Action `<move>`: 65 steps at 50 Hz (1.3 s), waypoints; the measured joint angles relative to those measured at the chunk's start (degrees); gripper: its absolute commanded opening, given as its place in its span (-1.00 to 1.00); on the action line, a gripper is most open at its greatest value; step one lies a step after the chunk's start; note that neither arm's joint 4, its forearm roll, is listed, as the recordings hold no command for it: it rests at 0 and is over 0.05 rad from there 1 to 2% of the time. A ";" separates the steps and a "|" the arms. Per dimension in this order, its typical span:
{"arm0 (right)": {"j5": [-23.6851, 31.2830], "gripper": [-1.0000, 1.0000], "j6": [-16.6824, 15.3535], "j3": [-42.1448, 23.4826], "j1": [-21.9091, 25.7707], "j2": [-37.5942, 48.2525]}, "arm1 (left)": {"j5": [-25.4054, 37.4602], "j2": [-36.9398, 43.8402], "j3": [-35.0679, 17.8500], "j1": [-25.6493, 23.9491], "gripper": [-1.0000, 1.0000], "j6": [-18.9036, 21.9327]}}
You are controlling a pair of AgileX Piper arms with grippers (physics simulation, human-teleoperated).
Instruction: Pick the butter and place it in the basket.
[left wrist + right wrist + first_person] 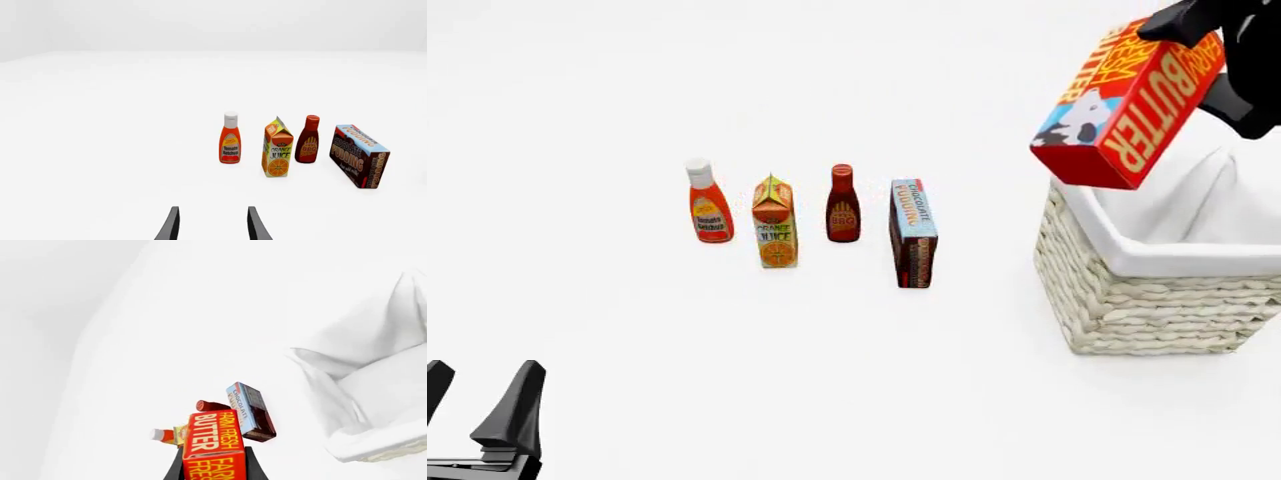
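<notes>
The red-orange rectangular butter box with yellow "FARM FRESH BUTTER" lettering and a cow picture is off the white bench, held tilted in the air by the right end effector, whose dark fingers clamp the box from either side. In the right wrist view the two fingers flank the lower part of the box, so the grip looks firm. In the front view the box hangs above the near-left corner of the large pale cream woven wicker basket with white cloth lining, its lower edge close over the rim but not yet inside, and part of the box reaches out past the rim on the left.

The pick is done and the carry is nearly done. What remains, as I judge it, is to shift the box further over the basket's opening, lower it and release it.

The left end effector sits low at the near left of the bench, its fingers parted and holding nothing, well apart from everything else.

The other groceries stand in a row on the bench: a red tomato ketchup bottle with a white cap, an orange juice carton, a dark red BBQ sauce bottle and a blue-and-brown chocolate pudding box, the last nearest the basket yet apart from it.
</notes>
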 measured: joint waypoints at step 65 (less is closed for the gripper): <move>-8.29 -1.00 12.37 12.54 -7.29 -2.89 | 0.00 0.00 0.00 0.00 1.00 0.00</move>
